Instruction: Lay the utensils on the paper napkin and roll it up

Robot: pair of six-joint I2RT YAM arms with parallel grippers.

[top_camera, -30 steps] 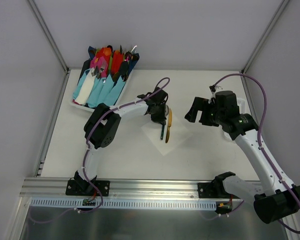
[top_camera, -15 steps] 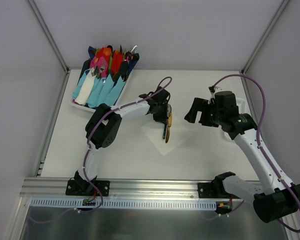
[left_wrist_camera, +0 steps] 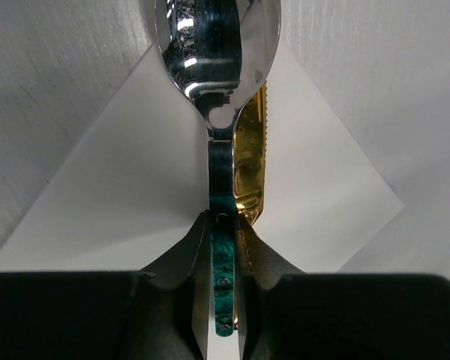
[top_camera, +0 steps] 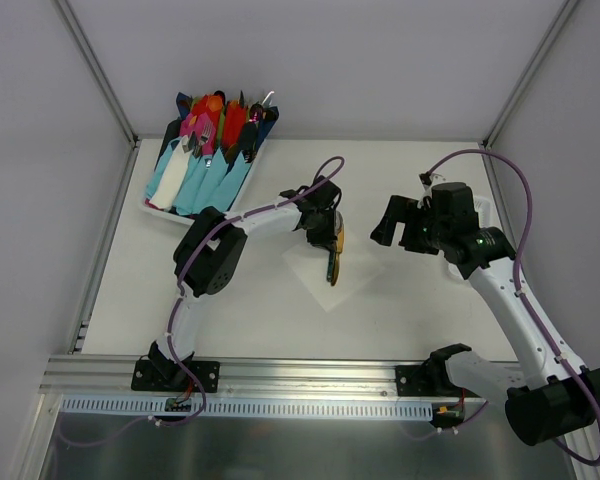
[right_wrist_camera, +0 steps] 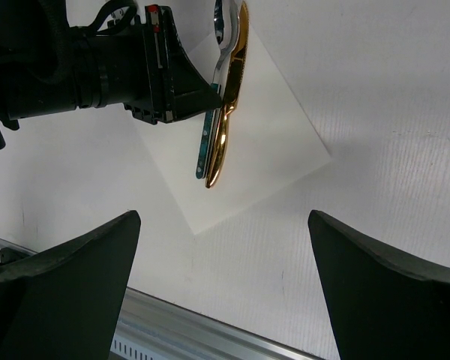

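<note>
A green-handled spoon (left_wrist_camera: 219, 142) and golden knife (left_wrist_camera: 252, 161) lie together on white napkin (left_wrist_camera: 120, 202).

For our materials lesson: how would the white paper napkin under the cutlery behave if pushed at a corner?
Probably floppy and light: the paper napkin looks thin and lies flat. It would likely crumple or slide, though the spoon and golden knife above it may pin the middle.

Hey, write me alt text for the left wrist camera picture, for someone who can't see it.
The left pincer is closed on the dark green handle of a silvery spoon, seen from close behind. A golden utensil sits right alongside the spoon, both over a white paper napkin spread on a white table.
</note>
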